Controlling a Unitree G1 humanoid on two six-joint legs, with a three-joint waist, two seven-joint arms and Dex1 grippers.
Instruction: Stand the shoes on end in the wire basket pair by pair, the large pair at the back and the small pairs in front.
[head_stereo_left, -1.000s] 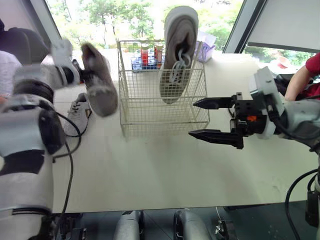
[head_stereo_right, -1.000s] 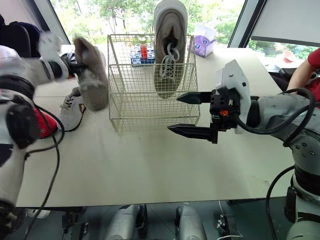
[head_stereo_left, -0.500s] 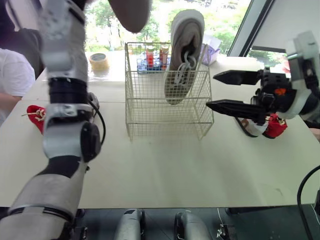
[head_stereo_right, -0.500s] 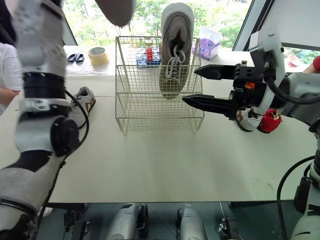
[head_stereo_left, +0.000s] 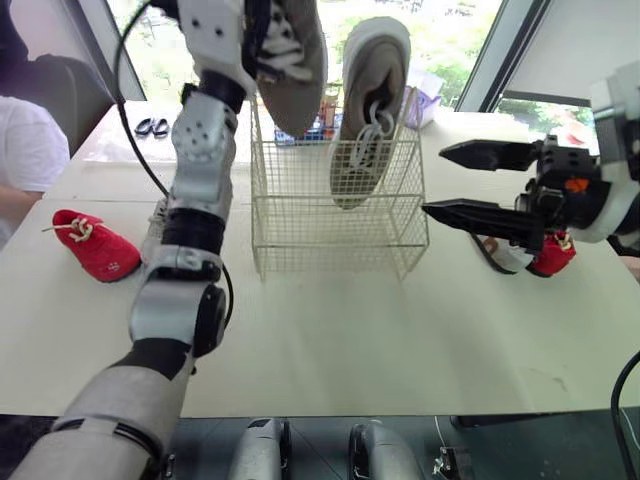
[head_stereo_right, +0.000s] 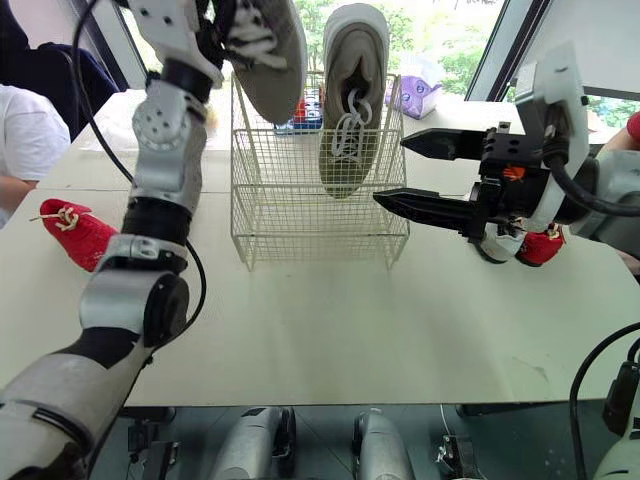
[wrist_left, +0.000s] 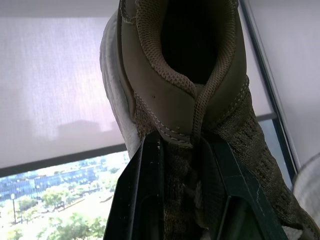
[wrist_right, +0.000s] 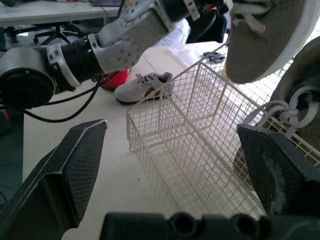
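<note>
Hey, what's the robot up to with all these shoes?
It is packing shoes into a wire basket on the table. Its left gripper is clamped on a big grey shoe, held high above the basket's left side. The matching shoe already stands on end at the back right of the basket. The right gripper hovers open beside the basket, holding nothing. A small red shoe lies on the table at the left, a second red shoe at the right.

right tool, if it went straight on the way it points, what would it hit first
Most likely the side wall of the wire basket, beside the upright grey shoe; depth is unclear.
</note>
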